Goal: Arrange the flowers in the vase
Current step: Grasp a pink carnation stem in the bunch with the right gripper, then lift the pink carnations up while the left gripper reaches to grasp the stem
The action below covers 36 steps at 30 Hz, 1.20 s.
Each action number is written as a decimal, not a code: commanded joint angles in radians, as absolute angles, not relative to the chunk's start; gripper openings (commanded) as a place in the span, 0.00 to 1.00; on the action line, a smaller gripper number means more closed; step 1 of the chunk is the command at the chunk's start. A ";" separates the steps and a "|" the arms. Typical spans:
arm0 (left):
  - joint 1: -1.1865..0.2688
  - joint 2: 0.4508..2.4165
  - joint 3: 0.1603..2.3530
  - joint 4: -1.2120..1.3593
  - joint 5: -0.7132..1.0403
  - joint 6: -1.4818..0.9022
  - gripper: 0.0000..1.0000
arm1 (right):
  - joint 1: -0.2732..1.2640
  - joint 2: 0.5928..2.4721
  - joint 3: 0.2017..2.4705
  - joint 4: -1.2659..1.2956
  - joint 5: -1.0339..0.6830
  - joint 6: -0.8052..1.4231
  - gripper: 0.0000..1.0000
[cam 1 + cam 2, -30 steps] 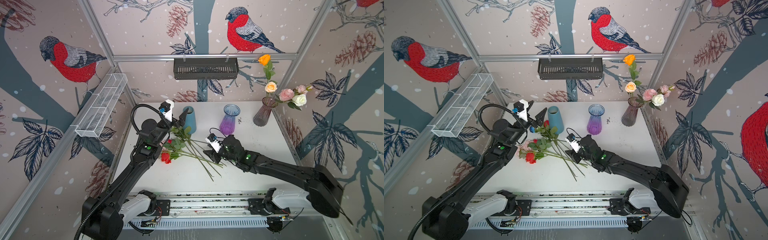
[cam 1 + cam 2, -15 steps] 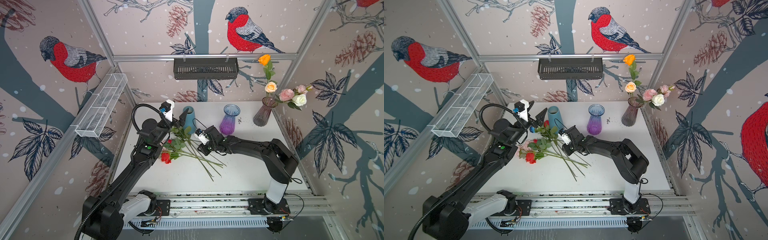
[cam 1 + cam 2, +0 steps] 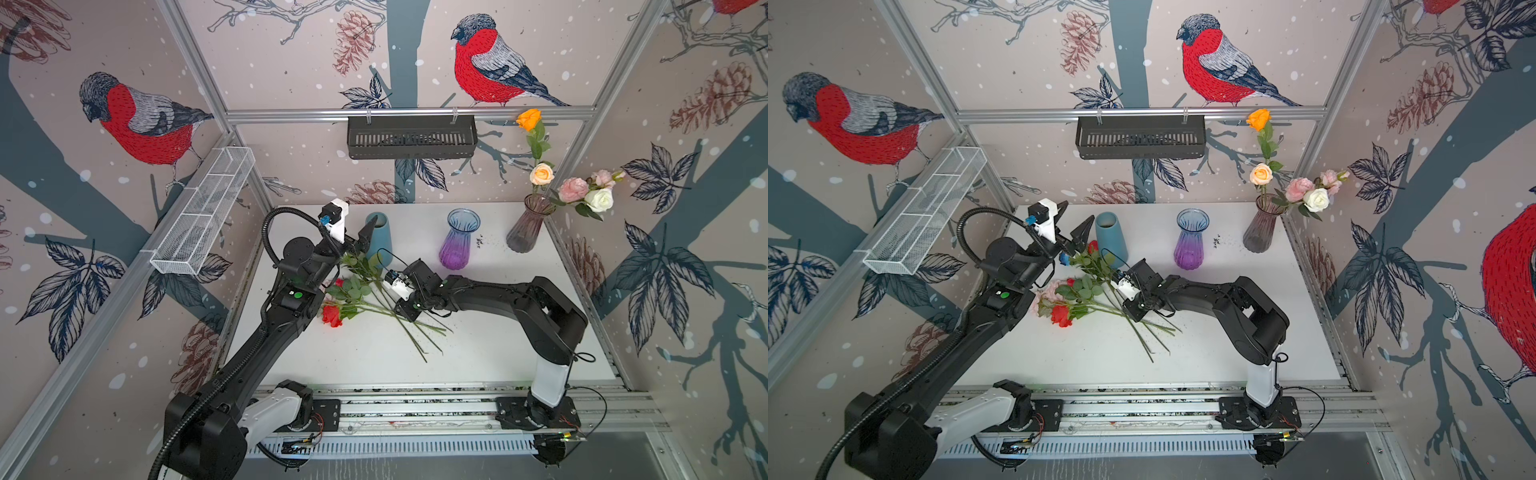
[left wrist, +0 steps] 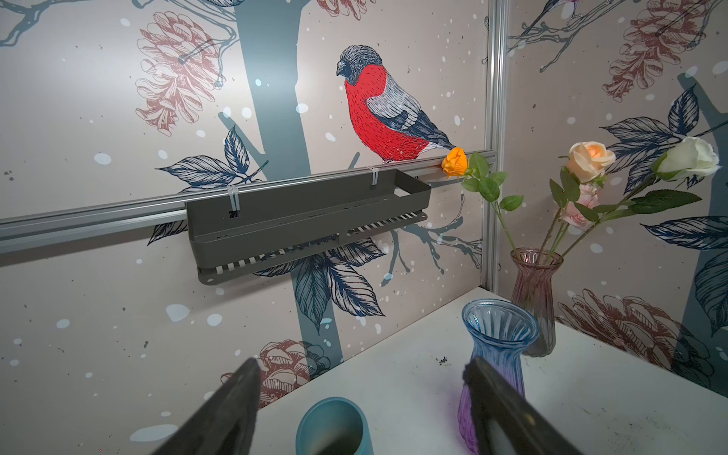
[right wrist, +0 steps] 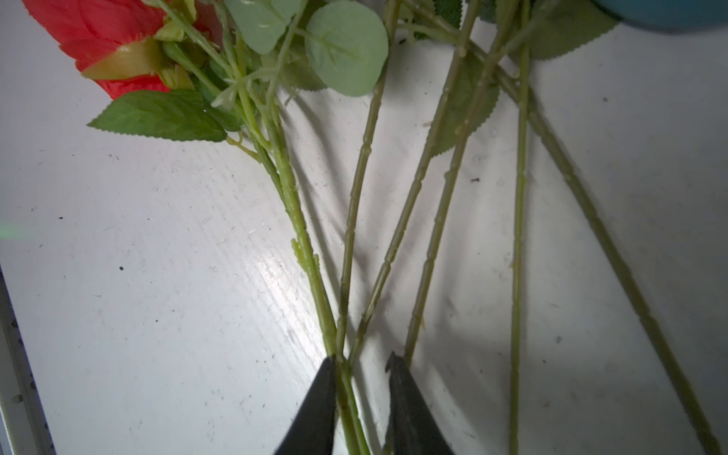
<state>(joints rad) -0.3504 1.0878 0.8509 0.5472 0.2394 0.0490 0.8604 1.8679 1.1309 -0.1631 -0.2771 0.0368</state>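
Pick step: your right gripper (image 5: 364, 360) sat astride stems of flowers (image 5: 356, 189), fingers (image 5: 321, 394) narrowly apart, nothing pinched. Left gripper (image 4: 361, 361) gaped empty. Next: you needed single-stem pinch, then lift.

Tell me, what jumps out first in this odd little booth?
The red-breasted birds printed on the walls all around. Then the loose flowers lying mid-table, the right gripper straddling their stems, and the glass vase of blooms in the far right corner.

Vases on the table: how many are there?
3, along the back: teal vase left, blue-purple glass vase middle, smoky glass vase holding flowers right. None seems hidden.
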 commanded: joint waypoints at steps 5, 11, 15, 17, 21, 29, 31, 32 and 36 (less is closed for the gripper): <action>-0.348 1.086 0.856 0.589 0.249 0.049 0.81 | 0.868 1.884 1.135 -0.163 -0.305 0.021 0.22; -0.348 1.083 0.856 0.589 0.247 0.051 0.81 | 0.881 1.892 1.134 -0.161 -0.303 0.023 0.17; -0.348 1.081 0.856 0.589 0.245 0.054 0.81 | 0.882 1.867 1.127 -0.157 -0.293 0.029 0.06; -0.348 1.081 0.856 0.589 0.244 0.054 0.81 | 0.882 1.842 1.128 -0.159 -0.282 0.029 0.06; -0.348 1.080 0.855 0.589 0.245 0.051 0.81 | 0.876 1.775 1.141 -0.178 -0.259 0.026 0.05; -0.348 1.081 0.854 0.597 0.262 0.039 0.81 | 0.811 1.538 1.112 -0.124 -0.227 0.051 0.03; -0.348 1.080 0.849 0.609 0.300 0.040 0.81 | 0.780 1.467 1.091 -0.089 -0.220 0.071 0.03; -0.348 1.077 0.840 0.627 0.334 0.040 0.81 | 0.767 1.431 1.078 -0.068 -0.206 0.082 0.03; -0.348 1.069 0.802 0.749 0.561 0.015 0.81 | 0.749 1.270 1.009 0.058 -0.168 0.081 0.03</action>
<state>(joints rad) -0.3496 1.0760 0.8143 0.6052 0.3763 0.0303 0.7513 1.3384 1.0374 -0.0765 -0.2005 0.0643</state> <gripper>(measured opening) 0.810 0.072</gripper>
